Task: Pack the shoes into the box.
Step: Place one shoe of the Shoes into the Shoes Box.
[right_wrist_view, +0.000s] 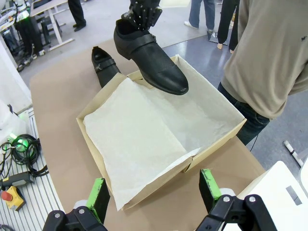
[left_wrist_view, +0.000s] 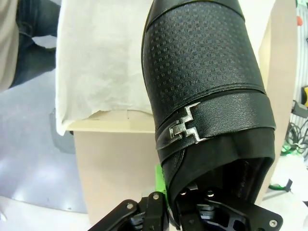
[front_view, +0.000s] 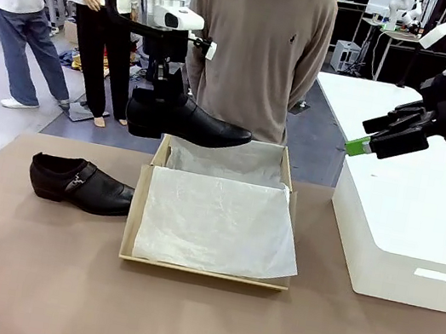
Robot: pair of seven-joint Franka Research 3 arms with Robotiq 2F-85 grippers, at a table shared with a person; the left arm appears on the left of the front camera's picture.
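Hanging in the air, item one: a glossy black leather dress shoe with pointed toe (front_view: pixel 188 122), roughly level, toe over the far left corner of the box and heel out beyond that corner. The left gripper (front_view: pixel 169 93) is clamped on the shoe's heel-end collar from above. The side strap's small metal buckle (left_wrist_view: pixel 185 129) faces the left wrist camera.

Item two: the matching black shoe (front_view: pixel 81 185), lying on the brown table (front_view: pixel 15 269) just left of the box, toe toward it.

Item three: a shallow tan cardboard shoebox (front_view: pixel 136 212), open, lined with white tissue paper (front_view: pixel 217 222).

Item four: the right gripper (front_view: pixel 367 134), fingers spread apart and holding nothing, raised above a large white block (front_view: pixel 403 225) at the table's right.

A person in a taupe sweater (front_view: pixel 258 43) stands behind the box.
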